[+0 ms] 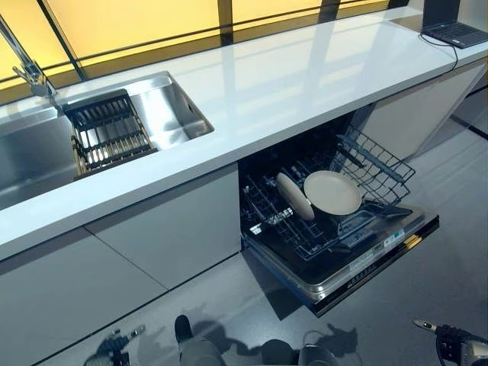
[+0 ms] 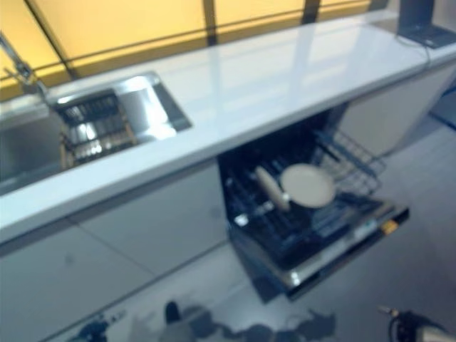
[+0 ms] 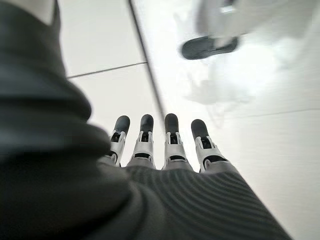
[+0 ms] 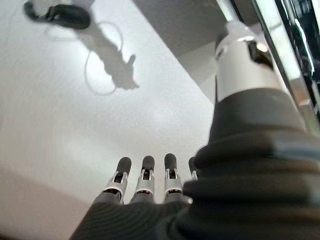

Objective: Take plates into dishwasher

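The white countertop [image 1: 305, 72] runs across the frame from lower left to upper right, the biggest thing before me, with grey cabinet fronts [image 1: 160, 229] under it. In the upper left the steel sink [image 1: 164, 114] is sunk into it, a dark wire rack [image 1: 110, 133] sitting inside and a tap [image 1: 27, 69] at the far left edge. A laptop [image 1: 456, 33] lies on the counter in the upper right corner. Right of centre the dishwasher [image 1: 335, 267] stands with its door dropped open and the lower rack [image 1: 305, 229] pulled out over it. Two pale plates are in that rack: one plate [image 1: 332, 192] leans back showing its round face, and a second plate [image 1: 294, 196] stands on edge just to its left, close beside it. My left hand [image 3: 170, 150] hangs low at the bottom left over the grey floor [image 3: 260, 125], fingers straight and relaxed, holding nothing. My right hand [image 4: 145, 187] hangs at the bottom right, near the open door's edge, fingers likewise straight and empty.
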